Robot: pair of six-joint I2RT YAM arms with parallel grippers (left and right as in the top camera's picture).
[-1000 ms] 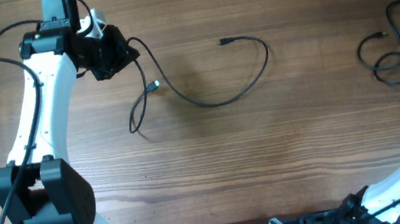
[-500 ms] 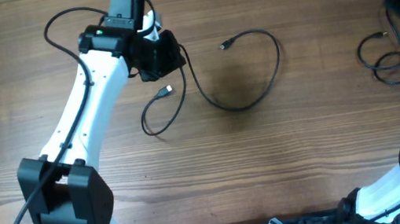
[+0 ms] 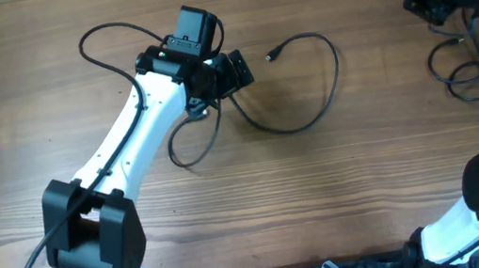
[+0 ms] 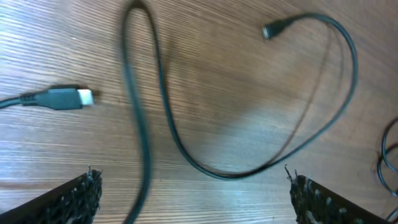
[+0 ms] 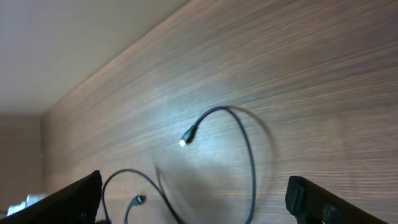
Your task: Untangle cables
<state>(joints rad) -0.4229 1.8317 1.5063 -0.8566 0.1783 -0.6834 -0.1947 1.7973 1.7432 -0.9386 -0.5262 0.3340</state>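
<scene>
Left gripper (image 4: 193, 200): jaws wide, nothing held. Right gripper (image 5: 196, 199): jaws wide, nothing between them.

Long cable (image 4: 217, 175): it lies on the wooden table (image 3: 325, 197), directly below and ahead of my left jaws. One strand runs away from the fingers, crossing the line between the tips and nearer the left finger. It doubles back in a narrow bend, then sweeps right in a broad arc to the small plug (image 4: 268, 31). The USB plug (image 4: 62, 98) lies left of that strand, apart from it. My left arm is plainly the nearer one to this cable.

Tangled cables (image 3: 468, 73): they sit near the table's right edge, on the near side of my right gripper and beside that forearm, well apart from the long cable. My right arm is the nearer one, but its jaws face away, toward the long cable.

Limits: the strand between my left jaws is blurred, so I cannot tell whether it rests on the wood or hangs clear. From overhead, the left wrist covers that crossing. The tangle's cord count and crossings are too fine to resolve.
</scene>
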